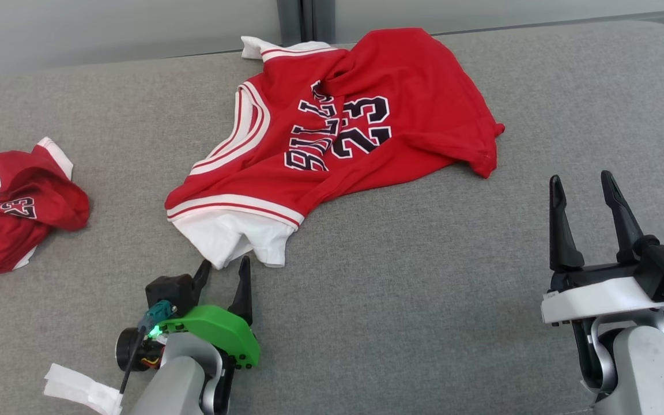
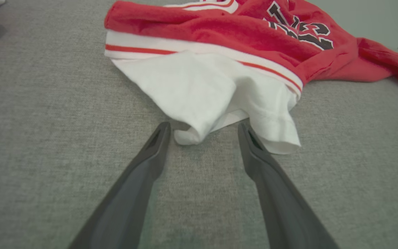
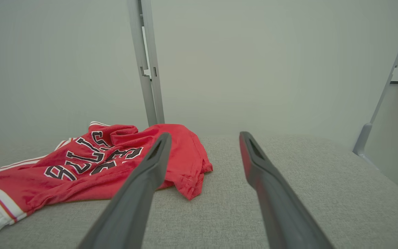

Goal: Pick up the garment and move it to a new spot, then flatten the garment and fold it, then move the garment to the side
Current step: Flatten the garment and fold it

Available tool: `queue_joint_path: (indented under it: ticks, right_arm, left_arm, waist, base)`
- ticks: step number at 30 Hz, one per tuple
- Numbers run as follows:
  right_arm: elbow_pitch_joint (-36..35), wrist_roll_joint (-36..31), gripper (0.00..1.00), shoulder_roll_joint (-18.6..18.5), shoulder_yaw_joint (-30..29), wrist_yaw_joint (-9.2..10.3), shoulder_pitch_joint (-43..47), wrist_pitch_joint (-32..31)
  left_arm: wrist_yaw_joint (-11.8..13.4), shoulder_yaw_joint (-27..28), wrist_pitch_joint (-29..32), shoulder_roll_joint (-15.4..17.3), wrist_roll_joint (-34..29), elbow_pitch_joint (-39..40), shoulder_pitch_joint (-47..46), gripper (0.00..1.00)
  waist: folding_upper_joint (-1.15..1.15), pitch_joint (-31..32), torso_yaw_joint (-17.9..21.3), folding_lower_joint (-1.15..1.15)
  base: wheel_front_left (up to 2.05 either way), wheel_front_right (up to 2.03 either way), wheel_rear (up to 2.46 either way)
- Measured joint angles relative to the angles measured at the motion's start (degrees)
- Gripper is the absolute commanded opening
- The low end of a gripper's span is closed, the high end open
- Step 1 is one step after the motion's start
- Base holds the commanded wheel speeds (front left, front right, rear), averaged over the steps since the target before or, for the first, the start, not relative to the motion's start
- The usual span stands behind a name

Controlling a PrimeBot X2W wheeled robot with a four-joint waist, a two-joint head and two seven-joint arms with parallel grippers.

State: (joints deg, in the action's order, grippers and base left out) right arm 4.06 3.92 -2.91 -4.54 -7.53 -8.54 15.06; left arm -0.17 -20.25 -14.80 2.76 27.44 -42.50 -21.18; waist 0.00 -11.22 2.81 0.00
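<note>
A grey fabric-covered surface spreads across the whole head view, backed by a pale wall with a grey vertical post at the top centre.

The task's garment, a red basketball jersey, lies crumpled near the middle of the surface, towards its far edge. It has black-and-white "BULLS" lettering, the number 23 and red-and-white striped trim. The body is rumpled, with a fold of red cloth bunched over the upper part. Its white sleeve points towards the robot's left arm.

A second red garment with the same kind of lettering sits bunched at the far left edge, well apart from the jersey.

The right gripper hovers at the lower right, well apart from the jersey, its jaws spread wide with nothing between them.

The left gripper, on a green housing, also has its jaws spread. In the left wrist view its fingertips stand on either side of the sleeve's hem, right at the cloth's edge. Whether they touch it cannot be told. Nothing is gripped.

A white strip hangs by the left forearm at the bottom edge.
</note>
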Motion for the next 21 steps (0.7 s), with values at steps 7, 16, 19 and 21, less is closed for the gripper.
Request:
queue_joint_path:
  ticks: [7,16,19,21]
  right_arm:
    - [0.11,0.16,1.0,0.01,-0.14,0.0,-0.03,0.0]
    - [1.03,0.05,1.0,0.02,-1.24,0.0,-0.19,0.0]
    - [1.29,-0.02,1.0,0.03,-1.36,0.0,-0.37,0.0]
    - [1.63,-0.11,1.0,0.03,-1.35,0.0,-0.46,0.0]
  left_arm:
    - [-0.36,2.82,-0.23,-0.01,0.62,2.21,-0.39,0.94]
    - [-2.37,1.86,-0.32,0.0,2.72,2.76,-0.38,0.0]
    - [-2.41,2.52,-0.32,0.0,2.78,4.2,-0.23,0.0]
    - [-2.38,3.5,-0.32,0.0,2.66,5.75,0.18,0.0]
  waist:
    - [0.0,-0.78,0.4,0.0]
    - [0.0,-0.75,-1.37,0.0]
    - [0.0,-0.49,-2.24,0.0]
    - [0.0,-0.32,-2.82,0.0]
  base:
    - [0.0,0.0,0.0]
    - [0.0,0.0,0.0]
    - [0.0,0.0,0.0]
    - [0.0,0.0,0.0]
